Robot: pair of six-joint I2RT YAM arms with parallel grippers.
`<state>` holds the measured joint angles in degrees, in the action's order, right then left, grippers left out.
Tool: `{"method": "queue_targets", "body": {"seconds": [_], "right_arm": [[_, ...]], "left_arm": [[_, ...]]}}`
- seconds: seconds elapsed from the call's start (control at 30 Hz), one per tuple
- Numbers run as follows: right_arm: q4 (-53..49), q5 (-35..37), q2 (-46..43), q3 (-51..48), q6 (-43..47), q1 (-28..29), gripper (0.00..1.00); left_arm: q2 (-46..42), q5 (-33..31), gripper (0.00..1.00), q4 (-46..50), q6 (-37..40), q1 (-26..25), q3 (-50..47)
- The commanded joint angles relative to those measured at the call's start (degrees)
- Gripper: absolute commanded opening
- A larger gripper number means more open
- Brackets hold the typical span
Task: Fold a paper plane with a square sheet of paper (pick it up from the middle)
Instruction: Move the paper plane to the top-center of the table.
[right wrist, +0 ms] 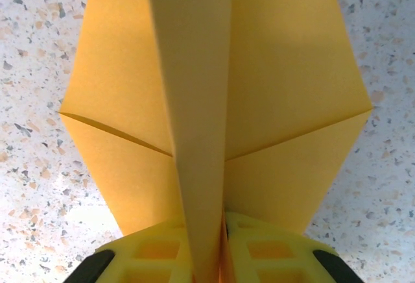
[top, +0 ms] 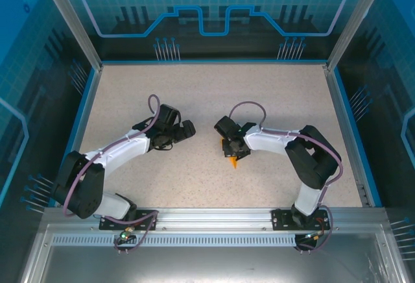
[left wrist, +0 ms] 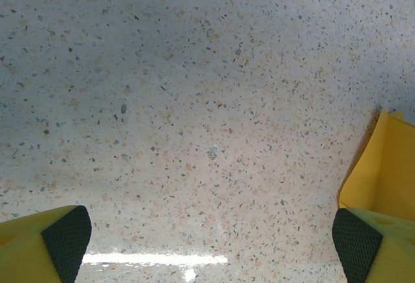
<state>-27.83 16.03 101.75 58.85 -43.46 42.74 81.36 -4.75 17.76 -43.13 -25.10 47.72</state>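
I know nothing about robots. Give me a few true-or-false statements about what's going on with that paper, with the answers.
1. The right gripper pinches the folded paper by its raised centre ridge. True.
2. The left gripper is clamped on the paper. False: its jaws stand wide open, holding nothing.
3. The paper is blue. False: it is orange-yellow.
4. The table has a speckled surface. True.

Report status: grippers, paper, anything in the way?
Right gripper shut on paper plane, at its centre fold. Left gripper open, holding nothing. No obstruction seen.
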Motion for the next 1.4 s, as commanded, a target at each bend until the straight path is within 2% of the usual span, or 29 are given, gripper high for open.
{"method": "queue_targets", "body": {"seconds": [0.0,0.17,0.3,0.63,0.9,1.13,1.37], "right_arm": [[-0.77,0.39,1.8,-0.58,-1.45,0.4,0.14],[-2.9,2.45,-1.63,2.17,-0.72,0.59,0.12],[-4.36,3.31,-1.26,8.88,2.28,-0.53,0.09],[-6.52,0.27,16.35,32.43,7.89,-5.67,0.09],[-9.97,-0.6,27.66,46.35,10.03,-7.64,0.12],[-11.78,-1.44,33.04,49.16,9.52,-8.31,0.15],[-13.26,-2.29,34.41,49.63,8.75,-8.37,0.18]], "left_arm": [[-0.15,-0.52,0.99,1.48,1.08,0.56,-0.4],[-0.42,-0.74,0.99,2.26,1.25,0.55,-0.59],[-0.83,-0.7,0.99,2.7,1.0,0.52,-1.22],[-4.37,0.3,0.99,4.34,0.07,0.49,-4.43],[-5.69,0.15,0.99,5.28,0.59,0.54,-4.93],[-4.69,0.33,0.99,5.46,0.89,0.55,-4.73],[-3.5,0.38,0.99,5.7,1.18,0.49,-3.59]]}}
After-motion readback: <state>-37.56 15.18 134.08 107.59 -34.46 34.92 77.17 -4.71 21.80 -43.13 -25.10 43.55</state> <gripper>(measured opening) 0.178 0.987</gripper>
